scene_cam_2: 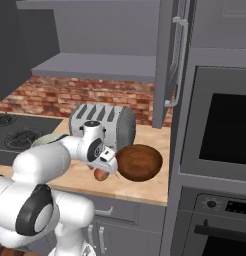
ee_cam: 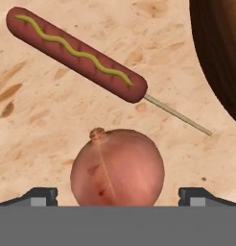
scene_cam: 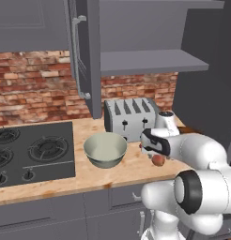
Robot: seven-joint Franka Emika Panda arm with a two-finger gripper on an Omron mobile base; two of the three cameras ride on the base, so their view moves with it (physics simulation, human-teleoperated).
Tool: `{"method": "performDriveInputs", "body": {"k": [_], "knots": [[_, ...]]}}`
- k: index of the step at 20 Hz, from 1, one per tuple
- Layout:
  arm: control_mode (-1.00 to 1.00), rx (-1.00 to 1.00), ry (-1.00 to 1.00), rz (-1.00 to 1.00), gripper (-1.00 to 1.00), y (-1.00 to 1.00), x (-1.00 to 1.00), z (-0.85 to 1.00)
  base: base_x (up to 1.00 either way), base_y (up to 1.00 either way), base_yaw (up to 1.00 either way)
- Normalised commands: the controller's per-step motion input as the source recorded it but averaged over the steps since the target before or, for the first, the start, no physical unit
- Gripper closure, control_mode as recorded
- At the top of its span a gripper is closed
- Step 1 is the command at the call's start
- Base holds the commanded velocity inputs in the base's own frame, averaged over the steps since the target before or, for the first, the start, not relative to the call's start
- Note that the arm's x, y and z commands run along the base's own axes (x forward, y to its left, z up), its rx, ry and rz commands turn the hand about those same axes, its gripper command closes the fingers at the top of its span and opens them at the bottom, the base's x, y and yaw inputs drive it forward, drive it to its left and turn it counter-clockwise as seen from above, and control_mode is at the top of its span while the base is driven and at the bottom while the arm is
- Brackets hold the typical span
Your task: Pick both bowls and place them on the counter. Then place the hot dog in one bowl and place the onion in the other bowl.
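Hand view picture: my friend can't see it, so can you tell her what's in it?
A round reddish onion sits on the tan wood counter, right between the two dark fingertips of the robot's open hand. Beyond it lies a hot dog on a stick with a squiggle of mustard, and the dark brown bowl's edge shows at the upper right.
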Motion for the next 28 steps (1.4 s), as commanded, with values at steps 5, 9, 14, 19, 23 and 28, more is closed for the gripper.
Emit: {"method": "performDriveInputs", "body": {"k": [5,9,14,19,23,28], "knots": [[-1.00,0.00,0.08,0.00,-1.00,0.00,0.00,-0.17,0.00,0.00,0.00],[-1.00,0.00,0.04,0.00,-1.00,0.00,0.00,-0.13,0.00,0.00,0.00],[-1.00,0.00,0.07,0.00,1.00,0.00,0.00,-0.06,0.00,0.00,0.00],[-1.00,0.00,0.14,0.00,1.00,0.00,-0.06,-0.07,0.00,0.00,0.00],[-1.00,0.00,0.13,0.00,1.00,-0.03,-0.03,-0.09,0.00,0.00,0.00],[-1.00,0.00,0.04,0.00,1.00,-0.02,-0.02,0.01,0.00,0.00,0.00]]}}
